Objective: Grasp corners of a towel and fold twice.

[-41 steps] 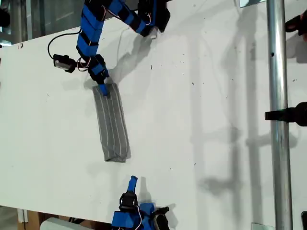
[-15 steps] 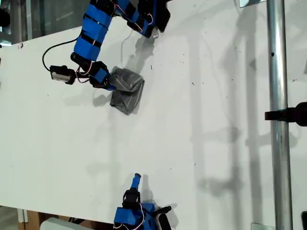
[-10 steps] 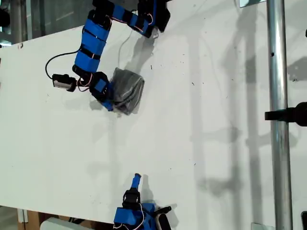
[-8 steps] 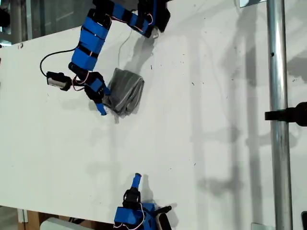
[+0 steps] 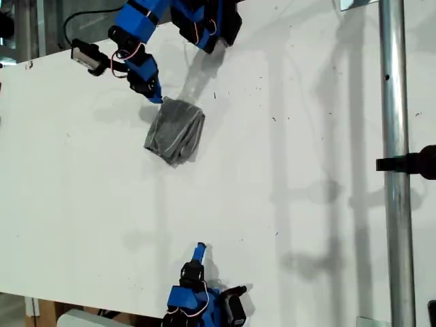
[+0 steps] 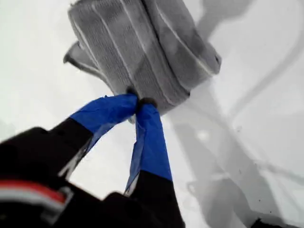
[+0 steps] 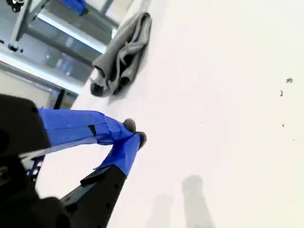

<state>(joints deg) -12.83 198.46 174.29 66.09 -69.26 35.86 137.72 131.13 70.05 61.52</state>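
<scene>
The towel [image 5: 176, 131] lies folded into a compact grey striped bundle on the white table [image 5: 306, 204], toward the exterior view's upper left. It also shows in the first wrist view, towel [image 6: 142, 47], with one loose corner [image 6: 71, 54] sticking out from under the fold. My first gripper [image 5: 157, 97] [image 6: 137, 101] is shut, its tips together right at the towel's upper edge; no cloth shows between them. My second gripper [image 5: 199, 251] [image 7: 134, 133] is shut over bare table near the exterior view's bottom edge, well apart from the towel [image 7: 121, 54].
A vertical metal pole [image 5: 392, 163] with a black clamp [image 5: 412, 163] crosses the exterior view's right side. A small camera on a cable [image 5: 85, 54] hangs off the first arm. The table's edge runs along the exterior view's top left and bottom left.
The towel went from a long strip to a short folded bundle. My first gripper moved from the bundle's lower left edge up to its upper edge. The second gripper barely moved.
</scene>
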